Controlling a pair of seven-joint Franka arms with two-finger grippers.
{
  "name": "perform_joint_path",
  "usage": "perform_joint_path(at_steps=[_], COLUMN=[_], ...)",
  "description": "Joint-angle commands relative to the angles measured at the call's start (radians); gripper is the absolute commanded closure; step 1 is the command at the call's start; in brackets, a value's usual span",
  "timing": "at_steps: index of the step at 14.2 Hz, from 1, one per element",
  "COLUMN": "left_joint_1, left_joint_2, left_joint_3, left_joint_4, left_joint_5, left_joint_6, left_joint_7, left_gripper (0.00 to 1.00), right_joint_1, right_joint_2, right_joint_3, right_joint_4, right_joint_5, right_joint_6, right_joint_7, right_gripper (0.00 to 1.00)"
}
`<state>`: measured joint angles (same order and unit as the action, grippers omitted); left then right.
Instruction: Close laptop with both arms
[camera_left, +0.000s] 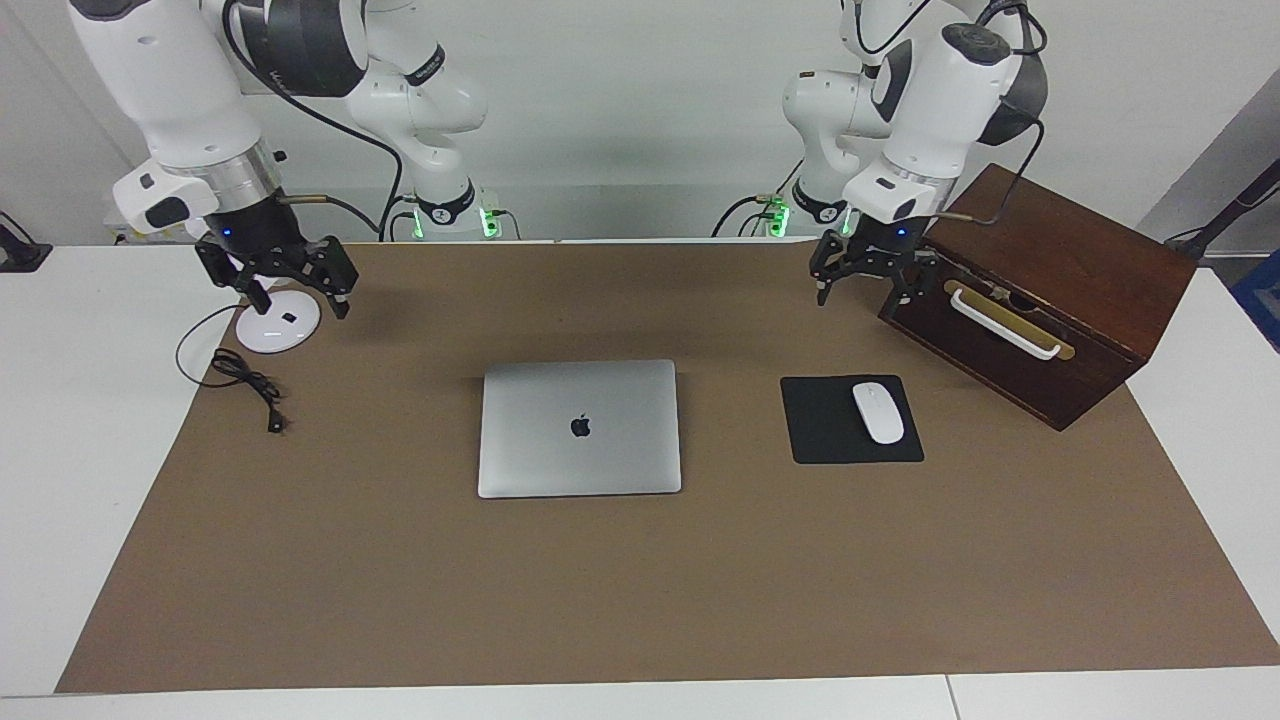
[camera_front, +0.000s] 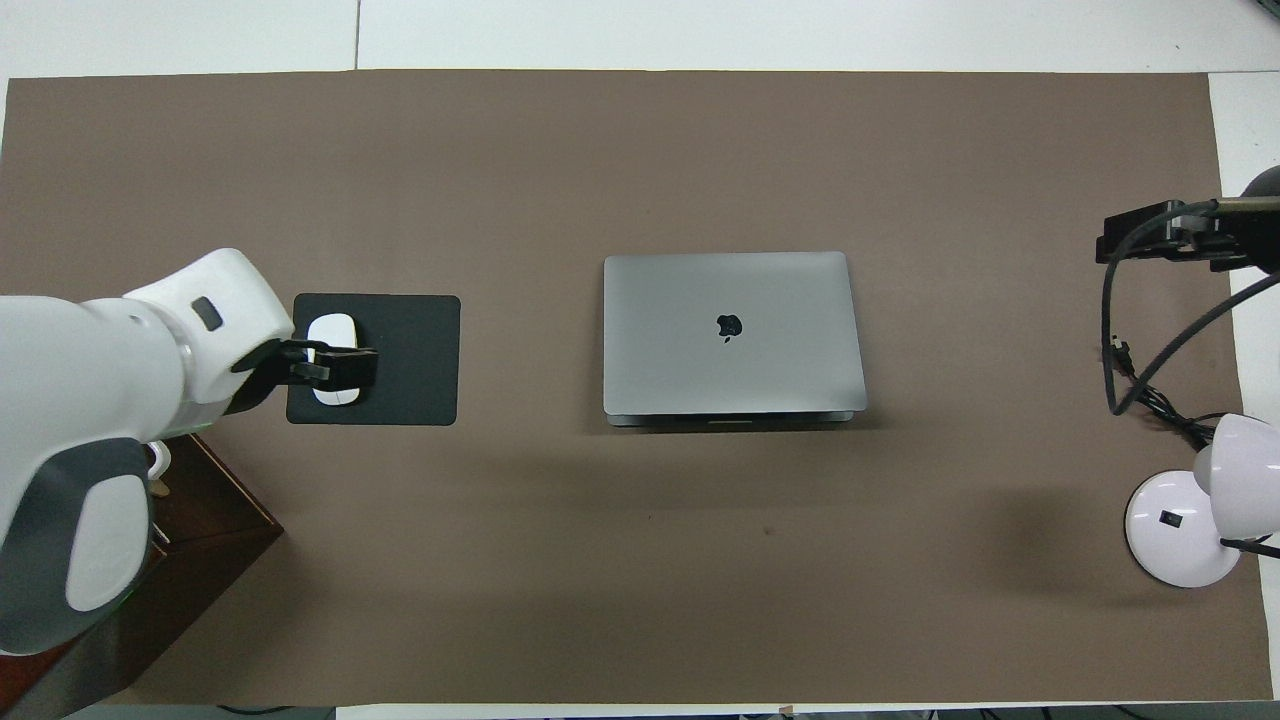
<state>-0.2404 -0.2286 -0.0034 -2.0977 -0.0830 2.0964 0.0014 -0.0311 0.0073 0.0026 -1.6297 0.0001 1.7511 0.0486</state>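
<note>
Right tool: raised in the air toward the right arm's end of the desk, well apart from the laptop, fingers spread and pinching nothing; it hangs farther from the robots than the lamp base.
Lamp base: a white round disc on the brown mat, nearer to the robots than the laptop, at the right arm's end; in the overhead view a white lamp head overlaps it.
Black cable: loops from the lamp base and ends in a plug lying on the mat, between the lamp base and the laptop.
Laptop: silver-grey, lid shut flat with the apple logo up, lying in the middle of the brown mat, touched by neither tool.
Mouse pad: black, just beside the laptop toward the left arm's end, apart from it.
Mouse: white, lying on the mouse pad.
Left tool: raised in the air, fingers spread and holding nothing, well apart from the laptop toward the left arm's end, hanging just beside the wooden box.
Wooden box: dark brown with a white handle, nearer to the robots than the mouse pad, at the left arm's end of the desk.
</note>
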Motion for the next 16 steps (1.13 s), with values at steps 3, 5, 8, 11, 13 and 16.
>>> perform_joint_path(at_steps=[3, 5, 8, 11, 13, 16], left_joint_1=[0.133, 0.165, 0.177, 0.196, 0.204, 0.202], left_joint_2=[0.066, 0.109, 0.159, 0.204, 0.219, 0.204], left_joint_3=[-0.010, -0.010, 0.002, 0.011, 0.013, 0.013], left_joint_4=[0.224, 0.315, 0.439, 0.531, 0.559, 0.498], left_joint_5=[0.014, 0.026, 0.032, 0.032, 0.034, 0.049], left_joint_6=[-0.211, -0.274, -0.364, -0.459, -0.507, -0.506], left_joint_7=[0.008, 0.009, 0.009, 0.011, 0.011, 0.009], left_gripper=[0.00, 0.00, 0.00, 0.00, 0.00, 0.00], right_joint_1=[-0.012, -0.009, -0.013, 0.002, 0.002, 0.003], right_joint_2=[-0.035, -0.035, -0.046, -0.044, -0.046, -0.052], right_joint_3=[0.011, 0.013, 0.016, 0.008, 0.010, -0.001], right_joint_4=[-0.010, 0.025, 0.028, 0.071, 0.077, 0.074], right_joint_5=[0.021, 0.012, 0.023, 0.015, 0.024, 0.023], right_joint_6=[0.022, 0.005, -0.079, -0.174, -0.217, -0.237], right_joint_7=[-0.047, -0.052, -0.084, -0.085, -0.084, -0.084], right_gripper=[0.00, 0.00, 0.00, 0.00, 0.00, 0.00])
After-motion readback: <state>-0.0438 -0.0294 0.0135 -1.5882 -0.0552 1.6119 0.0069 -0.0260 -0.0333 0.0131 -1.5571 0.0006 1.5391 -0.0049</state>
